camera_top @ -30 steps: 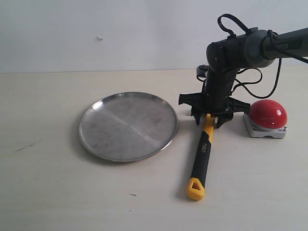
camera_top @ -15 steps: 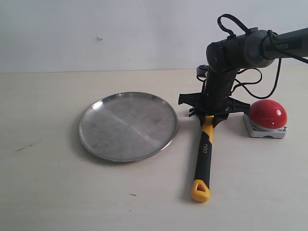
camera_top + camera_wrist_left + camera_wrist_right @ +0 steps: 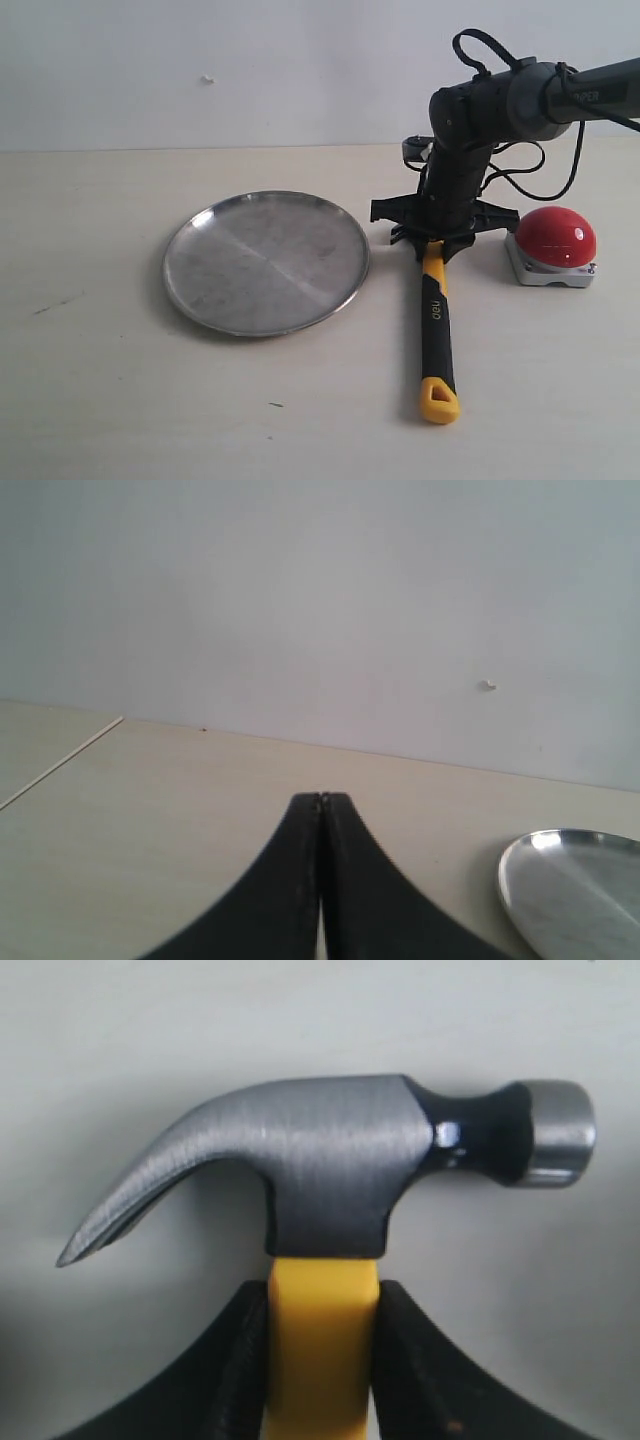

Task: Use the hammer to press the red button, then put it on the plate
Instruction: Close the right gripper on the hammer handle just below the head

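The hammer (image 3: 435,322) has its yellow-and-black handle pointing at the table's front edge. My right gripper (image 3: 432,246) is shut on the yellow part of the handle just below the head. In the right wrist view the dark claw head (image 3: 330,1160) shows whole above the right gripper (image 3: 322,1295), whose fingers press both sides of the handle. The red button (image 3: 556,237) sits on its grey base just right of that gripper, untouched. The silver plate (image 3: 266,261) lies to the left, with nothing on it. My left gripper (image 3: 321,798) is shut on nothing, held high and well away from the plate.
The right arm (image 3: 500,100) reaches in from the upper right with looped black cables. A pale wall (image 3: 250,70) closes off the back of the table. Bare tabletop (image 3: 100,380) lies in front of the plate and the handle.
The handle's free yellow end has swung to the right, from pointing front-left to nearly straight at the front edge. The right gripper has closed on the handle.
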{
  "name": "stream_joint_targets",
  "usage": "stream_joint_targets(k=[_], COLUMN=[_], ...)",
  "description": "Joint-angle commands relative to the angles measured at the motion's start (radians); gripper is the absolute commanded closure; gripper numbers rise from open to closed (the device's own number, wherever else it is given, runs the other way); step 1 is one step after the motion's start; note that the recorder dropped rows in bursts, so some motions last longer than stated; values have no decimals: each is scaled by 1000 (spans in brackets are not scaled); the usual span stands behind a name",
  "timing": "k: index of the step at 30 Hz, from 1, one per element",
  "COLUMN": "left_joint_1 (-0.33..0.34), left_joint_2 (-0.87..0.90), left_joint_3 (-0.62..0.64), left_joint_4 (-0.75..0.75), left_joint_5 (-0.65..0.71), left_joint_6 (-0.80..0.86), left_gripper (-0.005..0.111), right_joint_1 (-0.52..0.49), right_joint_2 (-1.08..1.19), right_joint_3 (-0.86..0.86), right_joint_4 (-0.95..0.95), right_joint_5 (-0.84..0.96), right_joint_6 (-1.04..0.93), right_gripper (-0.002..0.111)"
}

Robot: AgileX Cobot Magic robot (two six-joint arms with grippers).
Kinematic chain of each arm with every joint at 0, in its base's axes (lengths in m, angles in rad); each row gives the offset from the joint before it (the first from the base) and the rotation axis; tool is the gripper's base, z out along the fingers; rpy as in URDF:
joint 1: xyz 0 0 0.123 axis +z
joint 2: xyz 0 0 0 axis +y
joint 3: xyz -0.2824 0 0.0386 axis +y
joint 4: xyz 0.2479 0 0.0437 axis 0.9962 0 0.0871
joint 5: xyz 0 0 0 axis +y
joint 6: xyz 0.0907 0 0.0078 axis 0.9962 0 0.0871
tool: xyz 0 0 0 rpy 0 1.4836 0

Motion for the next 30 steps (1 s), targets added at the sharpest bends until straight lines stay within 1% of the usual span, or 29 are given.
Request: stream_joint_targets(k=[1, 6, 9, 13, 14, 16, 22, 24, 26, 29, 30], left_joint_1=[2, 2, 2, 2, 2, 2, 2, 2, 2, 2, 2], left_joint_2=[-5, -5, -5, -5, -5, -5, -5, -5, -5, -5, -5], left_joint_3=[1, 1, 1, 1, 1, 1, 1, 1, 1, 1, 1], left_joint_4=[0, 0, 0, 0, 0, 0, 0, 0, 0, 0, 0], left_joint_5=[-1, -1, -1, -1, -1, -1, -1, -1, -1, -1, -1], left_joint_6=[1, 1, 1, 1, 1, 1, 1, 1, 1, 1, 1], left_gripper=[107, 107, 107, 107, 107, 107, 107, 107, 107, 107, 107], right_joint_1=[1, 1, 1, 1, 1, 1, 1, 1, 1, 1, 1], right_joint_2=[0, 0, 0, 0, 0, 0, 0, 0, 2, 5, 10], right_joint_3=[-4, -4, -4, -4, -4, -4, -4, -4, -4, -4, -4], right_joint_4=[6, -4, -11, -13, -15, -15, 18, 29, 36, 36, 36], right_joint_5=[-3, -10, -10, -10, -10, -10, -10, -4, 1, 10, 16], right_joint_6=[-42, -35, -35, -35, -35, -35, -48, -57, -62, -62, -75], right_gripper=[108, 108, 98, 75, 72, 67, 60, 60, 65, 83, 90])
